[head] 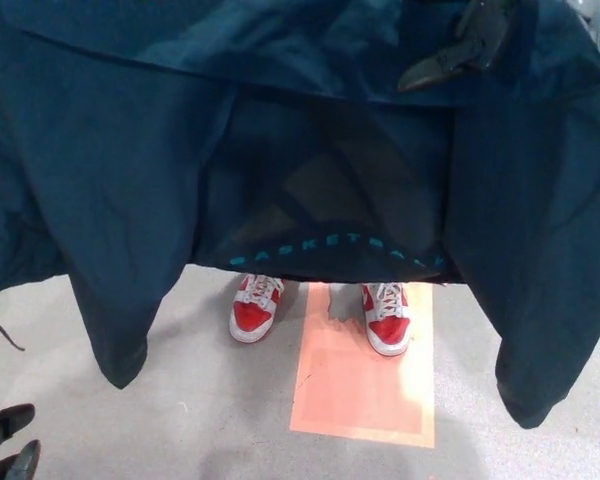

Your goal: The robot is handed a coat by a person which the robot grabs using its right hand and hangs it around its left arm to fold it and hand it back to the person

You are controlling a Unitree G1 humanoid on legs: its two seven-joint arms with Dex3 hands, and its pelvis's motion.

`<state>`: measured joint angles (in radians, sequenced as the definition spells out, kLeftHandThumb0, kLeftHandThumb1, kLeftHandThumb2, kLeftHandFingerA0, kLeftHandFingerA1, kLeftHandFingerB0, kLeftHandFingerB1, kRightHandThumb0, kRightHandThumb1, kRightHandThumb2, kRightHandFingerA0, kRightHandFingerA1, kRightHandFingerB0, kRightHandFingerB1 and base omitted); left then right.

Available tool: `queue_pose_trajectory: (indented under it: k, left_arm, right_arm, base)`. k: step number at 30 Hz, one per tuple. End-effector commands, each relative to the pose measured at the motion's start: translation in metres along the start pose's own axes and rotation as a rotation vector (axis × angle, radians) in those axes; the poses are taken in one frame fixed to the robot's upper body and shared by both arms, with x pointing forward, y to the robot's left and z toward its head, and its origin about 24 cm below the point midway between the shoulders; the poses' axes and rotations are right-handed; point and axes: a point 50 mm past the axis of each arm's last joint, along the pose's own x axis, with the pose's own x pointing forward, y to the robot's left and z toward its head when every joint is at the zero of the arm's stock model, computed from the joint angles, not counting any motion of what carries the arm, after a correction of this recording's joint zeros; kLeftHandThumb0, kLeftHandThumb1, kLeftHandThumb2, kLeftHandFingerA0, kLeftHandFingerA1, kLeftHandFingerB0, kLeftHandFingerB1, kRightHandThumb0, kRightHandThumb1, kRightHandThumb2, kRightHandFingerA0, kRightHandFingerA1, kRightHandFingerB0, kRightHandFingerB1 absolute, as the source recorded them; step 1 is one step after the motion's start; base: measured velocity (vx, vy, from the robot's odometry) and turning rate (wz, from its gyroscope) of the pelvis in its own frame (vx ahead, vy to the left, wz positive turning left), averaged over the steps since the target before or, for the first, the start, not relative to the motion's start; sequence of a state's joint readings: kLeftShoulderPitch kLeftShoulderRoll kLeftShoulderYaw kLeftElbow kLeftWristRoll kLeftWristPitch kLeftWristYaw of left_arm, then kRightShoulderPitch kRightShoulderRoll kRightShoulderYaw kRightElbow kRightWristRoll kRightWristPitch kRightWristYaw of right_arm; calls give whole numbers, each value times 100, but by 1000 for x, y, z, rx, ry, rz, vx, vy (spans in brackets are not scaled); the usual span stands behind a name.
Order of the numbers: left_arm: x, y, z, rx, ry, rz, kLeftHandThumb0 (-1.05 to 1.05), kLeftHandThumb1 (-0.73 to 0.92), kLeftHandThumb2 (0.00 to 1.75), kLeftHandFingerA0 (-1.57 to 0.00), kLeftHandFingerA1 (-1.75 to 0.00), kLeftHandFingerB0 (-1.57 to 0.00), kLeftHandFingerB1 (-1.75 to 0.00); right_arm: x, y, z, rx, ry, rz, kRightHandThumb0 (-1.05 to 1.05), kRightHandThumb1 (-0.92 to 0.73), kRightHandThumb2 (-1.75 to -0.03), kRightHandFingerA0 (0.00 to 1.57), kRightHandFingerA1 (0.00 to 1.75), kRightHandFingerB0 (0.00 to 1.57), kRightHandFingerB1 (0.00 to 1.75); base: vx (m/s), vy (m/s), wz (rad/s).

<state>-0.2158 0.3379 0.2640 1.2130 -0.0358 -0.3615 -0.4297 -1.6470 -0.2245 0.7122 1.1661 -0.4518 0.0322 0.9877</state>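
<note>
Low at the left edge, the left hand [5,445] shows its fingers spread, holding nothing. The dark teal coat [130,180] hangs across the upper view, sleeves dangling above a person's red-and-white shoes [253,312]. At upper right, the right hand [455,50] touches the coat's top fold; whether it grips cannot be told.

Dark teal coat [130,180], red-and-white shoes [255,308], orange floor patch [365,385], grey floor [200,400].

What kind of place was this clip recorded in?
Probably an indoor lab or test space, though little of it shows. The floor is plain smooth grey, an orange rectangle is marked on it, and someone's red-and-white sneakers stand at its far edge, beyond the hanging dark coat.
</note>
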Motion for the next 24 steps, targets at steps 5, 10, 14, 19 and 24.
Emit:
queue_pose_trajectory:
  k: [5, 10, 14, 19, 24]
  left_arm:
    - [-3, 3, 3, -15, -50, 7, -35, 57, 110, 0, -49, 0, -47]
    - [-3, 4, 2, -19, -52, 5, -35, 57, 110, 0, -48, 0, -47]
    - [-3, 1, 1, -22, -54, 3, -34, 59, 112, 0, -48, 0, -47]
    - [-5, 0, -2, -46, -54, -5, -35, 58, 111, 0, -49, 0, -47]
    - [-6, 1, -5, -68, -50, -2, -34, 60, 112, 0, -48, 0, -47]
  right_arm:
    - [17, 3, 3, -122, -7, -374, -48, -76, -111, 89, 69, 77, 68]
    - [17, 2, 0, -171, -8, -461, -27, -84, -65, 84, 56, 78, 56]
    - [16, 1, -6, -192, -14, -579, -31, -87, -65, 74, 56, 72, 55]
    - [13, -2, -11, -213, -21, -714, -32, -85, -65, 70, 85, 62, 66]
    - [7, -9, -12, -235, -10, -824, -35, -85, -65, 74, 68, 65, 59]
  base:
    - [0, 0, 0]
    - [0, 0, 0]
    - [0, 0, 0]
    - [0, 0, 0]
    - [0, 0, 0]
